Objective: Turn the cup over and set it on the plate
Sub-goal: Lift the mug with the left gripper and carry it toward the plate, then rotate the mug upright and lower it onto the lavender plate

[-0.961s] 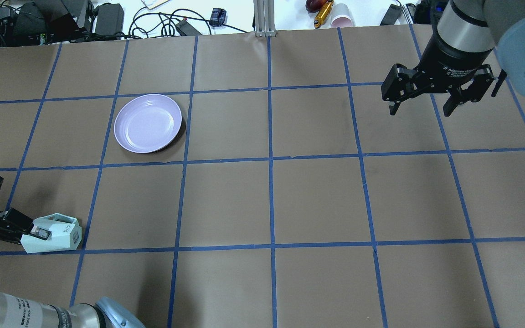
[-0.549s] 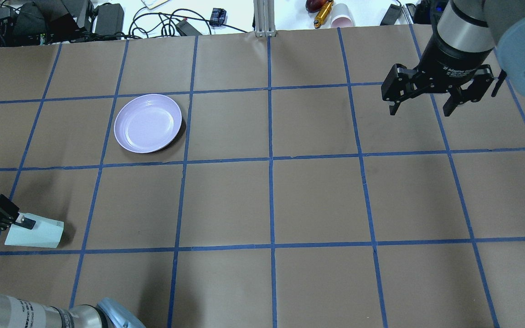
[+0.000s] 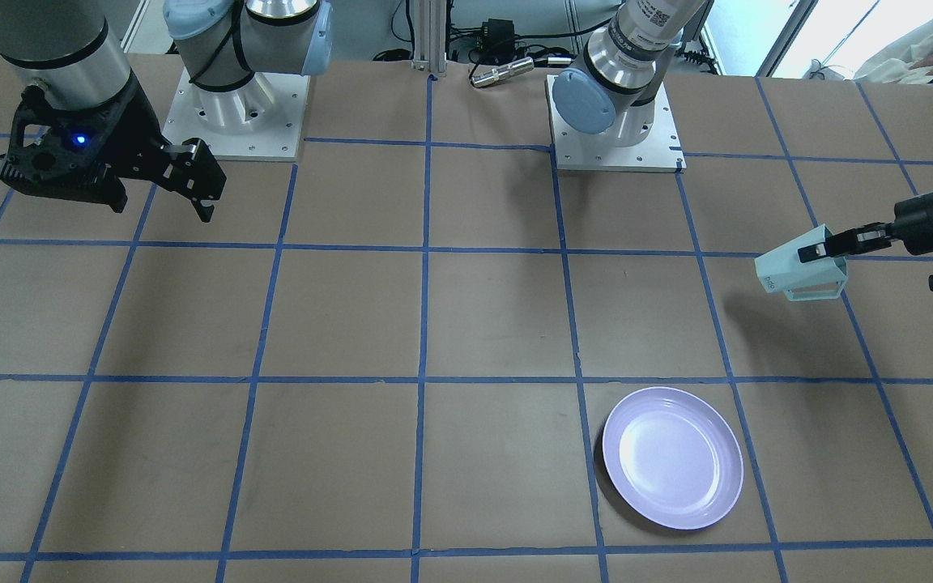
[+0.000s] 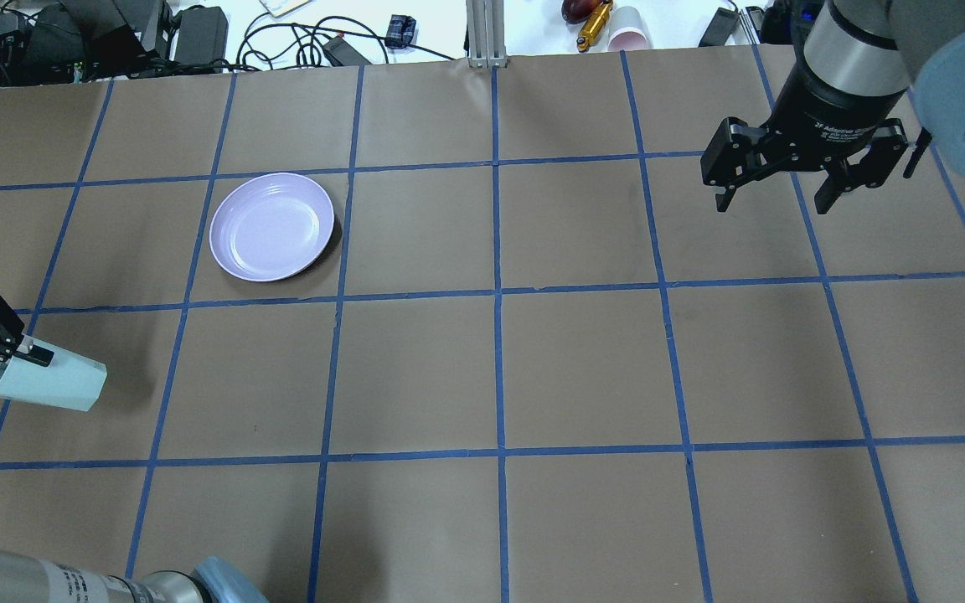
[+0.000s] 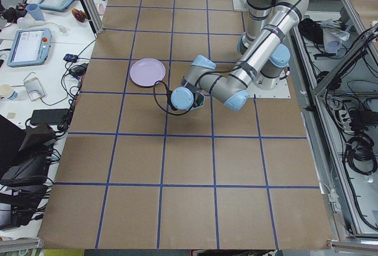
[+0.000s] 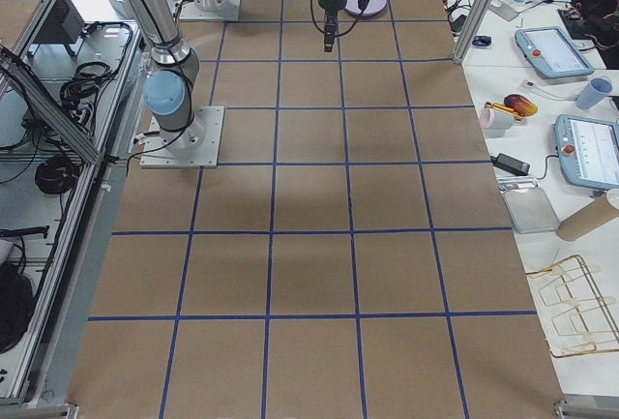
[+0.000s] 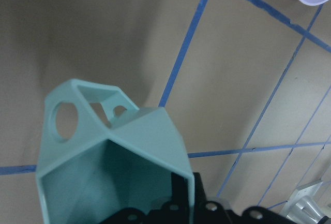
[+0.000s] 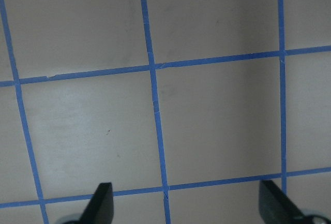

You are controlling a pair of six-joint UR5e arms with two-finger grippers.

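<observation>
Mint-green, the cup point(image 3: 798, 274) hung clear of the table on its side in your left gripper point(image 3: 821, 248), whose fingers were pinched on one wall at the rim. That thin hold was the risk: rolling the wrist to bring the cup upright could have let it pivot between the pads or slip out and drop. The plate point(image 3: 671, 457) lay well apart, and a tilted set-down against its raised rim could have tipped the cup. Your right gripper point(image 4: 771, 203) hung spread and empty, far off.
</observation>
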